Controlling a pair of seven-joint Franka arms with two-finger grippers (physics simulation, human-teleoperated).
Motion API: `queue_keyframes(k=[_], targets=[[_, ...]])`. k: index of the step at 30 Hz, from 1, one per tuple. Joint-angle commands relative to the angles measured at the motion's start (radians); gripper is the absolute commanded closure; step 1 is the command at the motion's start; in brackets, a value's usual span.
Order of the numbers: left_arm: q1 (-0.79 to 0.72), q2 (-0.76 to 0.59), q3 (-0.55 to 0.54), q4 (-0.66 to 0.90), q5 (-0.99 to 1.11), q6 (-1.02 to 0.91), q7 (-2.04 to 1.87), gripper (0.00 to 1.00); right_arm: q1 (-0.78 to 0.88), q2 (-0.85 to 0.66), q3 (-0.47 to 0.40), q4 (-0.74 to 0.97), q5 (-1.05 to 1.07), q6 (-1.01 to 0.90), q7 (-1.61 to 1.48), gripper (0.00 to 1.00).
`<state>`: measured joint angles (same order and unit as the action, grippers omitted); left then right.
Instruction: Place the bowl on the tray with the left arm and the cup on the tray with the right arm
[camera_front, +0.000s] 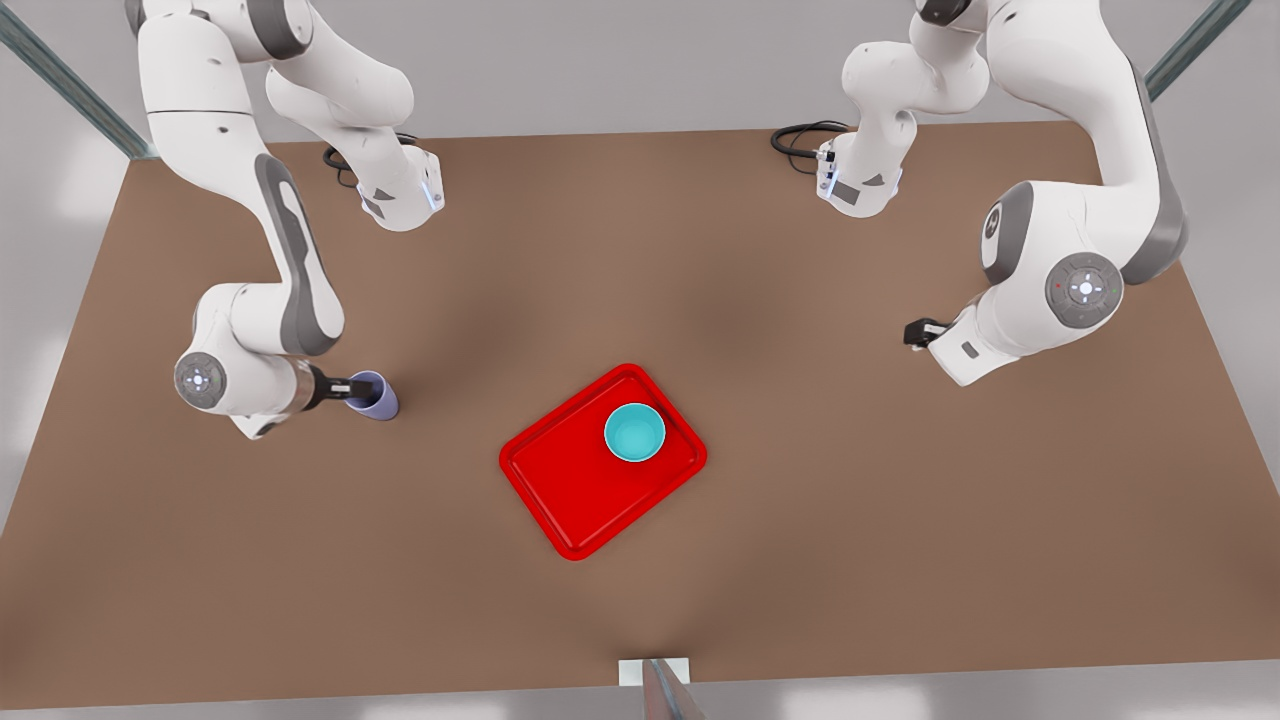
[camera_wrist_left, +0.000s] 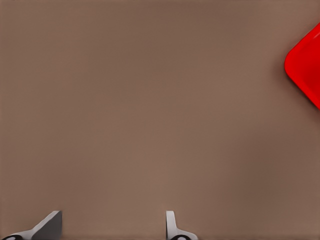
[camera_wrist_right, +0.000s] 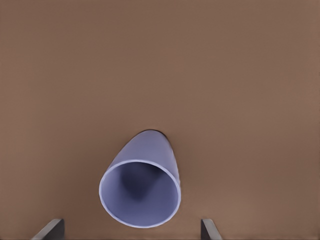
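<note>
Lavender cup (camera_wrist_right: 140, 192) is framed between the spread jaws of the right gripper (camera_wrist_right: 131, 231); centring before closure is advised. Left gripper (camera_wrist_left: 112, 227) is parked open.

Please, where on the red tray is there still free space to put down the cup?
The flat red rectangular tray is bare toward the front view's lower left. The round teal bowl crowds its corner nearer the open left gripper. The open right gripper is at the lavender tumbler cup.
</note>
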<state>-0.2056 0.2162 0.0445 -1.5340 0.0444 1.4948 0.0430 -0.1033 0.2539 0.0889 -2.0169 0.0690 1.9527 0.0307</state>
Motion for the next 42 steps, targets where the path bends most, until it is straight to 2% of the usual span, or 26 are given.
queue_keyframes(k=[1,5,16,17,18,19,20,21,37,42], targets=[[0.0,0.002,0.0,0.0,0.0,-0.001,0.0,0.0,0.001,0.004,0.0,-0.003,0.0,0.003,0.0,0.0],[0.0,0.005,-0.001,0.0,-0.001,0.001,0.0,0.0,-0.003,0.038,-0.002,-0.103,-0.005,0.133,0.0,0.0],[0.0,0.006,0.0,0.0,-0.001,0.001,0.0,0.0,-0.013,0.068,-0.014,-0.137,-0.026,0.144,-0.002,0.0],[0.0,0.006,0.0,0.0,-0.001,0.001,0.0,0.0,-0.013,0.085,-0.014,-0.137,-0.026,0.155,-0.002,0.05],[0.0,0.006,0.0,0.0,-0.001,0.001,0.0,0.0,-0.012,0.085,-0.014,-0.134,-0.026,0.155,-0.002,0.23],[0.0,0.006,-0.001,0.0,-0.001,0.001,0.0,0.0,-0.012,0.085,-0.014,-0.132,-0.026,0.164,-0.002,0.57],[0.0,0.006,0.0,0.0,-0.001,0.001,0.0,0.0,-0.012,0.085,-0.014,-0.132,-0.026,0.167,-0.002,0.74],[0.0,0.006,0.0,0.0,-0.001,0.001,0.0,0.0,-0.012,0.081,-0.014,-0.131,-0.026,0.167,-0.002,0.79],[0.0,0.006,0.0,-0.002,-0.001,0.001,0.0,0.0,-0.026,0.053,-0.015,-0.103,-0.026,0.15,-0.023,0.79],[0.0,0.009,0.0,-0.003,-0.001,-0.002,0.0,0.0,-0.009,0.133,-0.003,0.127,-0.02,0.081,-0.014,0.79]])
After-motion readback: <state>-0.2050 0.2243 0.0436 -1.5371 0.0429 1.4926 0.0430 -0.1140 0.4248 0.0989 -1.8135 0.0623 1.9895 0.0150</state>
